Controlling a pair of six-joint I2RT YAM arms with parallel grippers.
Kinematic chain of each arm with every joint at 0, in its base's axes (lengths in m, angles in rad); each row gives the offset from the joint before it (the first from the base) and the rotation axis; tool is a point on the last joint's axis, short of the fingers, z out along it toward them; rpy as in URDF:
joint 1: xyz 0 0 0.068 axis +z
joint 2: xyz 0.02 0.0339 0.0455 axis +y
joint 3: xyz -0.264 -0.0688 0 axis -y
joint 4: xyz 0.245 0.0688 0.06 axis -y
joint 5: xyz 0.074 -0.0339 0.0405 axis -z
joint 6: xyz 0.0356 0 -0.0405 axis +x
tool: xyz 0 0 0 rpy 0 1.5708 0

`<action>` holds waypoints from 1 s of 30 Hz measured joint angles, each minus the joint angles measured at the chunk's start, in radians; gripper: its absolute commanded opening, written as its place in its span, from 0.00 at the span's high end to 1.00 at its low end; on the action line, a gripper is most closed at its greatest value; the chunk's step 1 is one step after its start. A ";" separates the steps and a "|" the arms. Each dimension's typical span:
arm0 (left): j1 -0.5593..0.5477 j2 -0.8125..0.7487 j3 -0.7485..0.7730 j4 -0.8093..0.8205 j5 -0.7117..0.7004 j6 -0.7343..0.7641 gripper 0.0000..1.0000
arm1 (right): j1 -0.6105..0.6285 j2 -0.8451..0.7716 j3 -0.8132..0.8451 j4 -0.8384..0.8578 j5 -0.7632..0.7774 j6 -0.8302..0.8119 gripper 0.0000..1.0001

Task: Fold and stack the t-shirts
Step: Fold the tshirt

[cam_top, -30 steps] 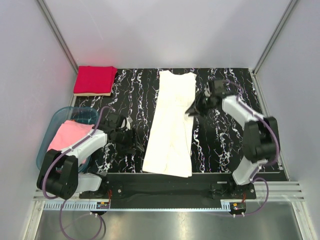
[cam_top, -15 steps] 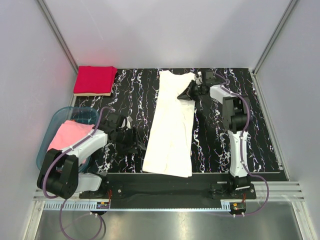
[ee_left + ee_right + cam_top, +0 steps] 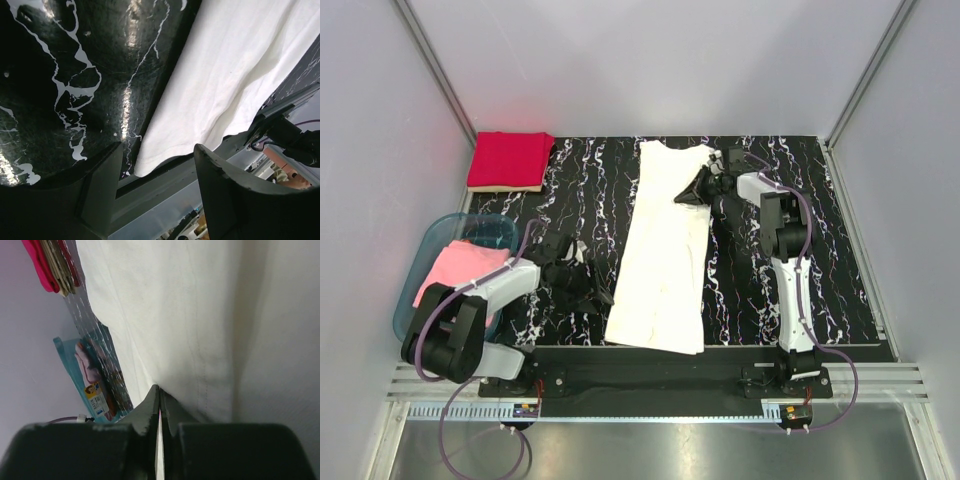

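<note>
- Our right tool [image 3: 700, 187] was clamped on the right side of the white t-shirt [image 3: 665, 250].
- Our left tool [image 3: 157, 172] stood open beside its near corner; we judged it should pinch there first, for an even fold.

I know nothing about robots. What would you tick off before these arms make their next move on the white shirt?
1. Right gripper grips the white t-shirt's right side: ok, shut with a sliver of cloth pinched.
2. Left gripper grips the near corner: not ok, open, corner ahead of its fingers.
3. Shirt lies flat on the mat: ok.
4. Red t-shirt folded at the far left corner: ok.
5. Pink t-shirt out of the way in the tub: ok.
</note>
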 measured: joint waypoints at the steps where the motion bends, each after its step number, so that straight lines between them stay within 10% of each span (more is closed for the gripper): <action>1: 0.000 0.012 -0.007 0.009 0.005 -0.004 0.33 | -0.005 0.002 0.016 -0.023 0.002 -0.007 0.88; 10: 0.000 0.029 -0.060 0.049 0.055 -0.016 0.32 | -0.045 -0.137 0.002 -0.227 0.003 -0.106 0.50; 30: -0.055 0.048 -0.204 0.185 0.207 -0.139 0.58 | 0.190 -1.159 -1.263 -0.330 0.007 -0.140 0.47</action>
